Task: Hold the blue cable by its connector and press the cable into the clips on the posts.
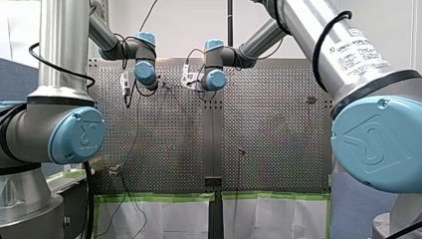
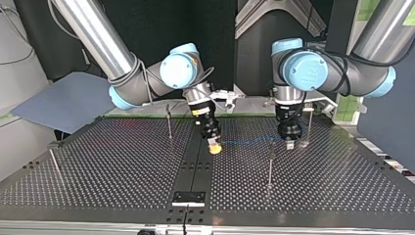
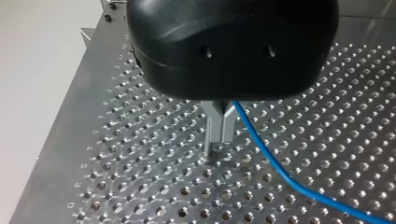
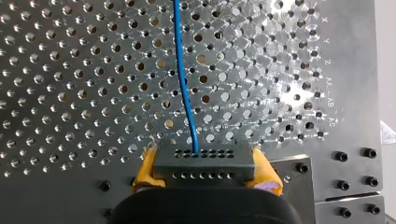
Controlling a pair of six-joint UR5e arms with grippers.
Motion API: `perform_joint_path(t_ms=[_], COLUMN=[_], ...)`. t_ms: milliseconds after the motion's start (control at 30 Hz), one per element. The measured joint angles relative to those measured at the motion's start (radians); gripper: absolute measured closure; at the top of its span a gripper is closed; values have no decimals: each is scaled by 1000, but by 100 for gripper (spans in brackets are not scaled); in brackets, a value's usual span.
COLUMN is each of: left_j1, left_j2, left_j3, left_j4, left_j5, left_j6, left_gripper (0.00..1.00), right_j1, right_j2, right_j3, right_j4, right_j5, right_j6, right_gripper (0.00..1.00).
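1. At the right wrist view's 6 o'clock, my right tool (image 4: 205, 171) clamps the connector (image 4: 204, 161) between yellow pads; the blue cable (image 4: 183, 84) leaves toward 12 o'clock.
2. My left tool (image 3: 215, 147) is closed on the blue cable; it trails toward 4 o'clock.

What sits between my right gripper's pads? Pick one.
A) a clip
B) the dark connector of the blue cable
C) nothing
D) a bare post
B: the right wrist view shows my right gripper, its yellow pads against the dark connector, blue cable leading out of it.
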Motion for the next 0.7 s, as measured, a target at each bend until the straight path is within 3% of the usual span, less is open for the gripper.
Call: perform_joint_path(t_ms=[433,700], left_j1=[2,25], left_j2=[-7,-42], left_j3=[0,17], left_j4=[15,29], left_j5=[0,48], left_j6=[-2,-15], left_gripper=[100,100], right_j1=[-8,-13], right_j2=[15,21], right_j3=[-13,-27], right_j4=[1,2], right_j5=[-3,-8], right_j6=[1,1], right_gripper=[100,100])
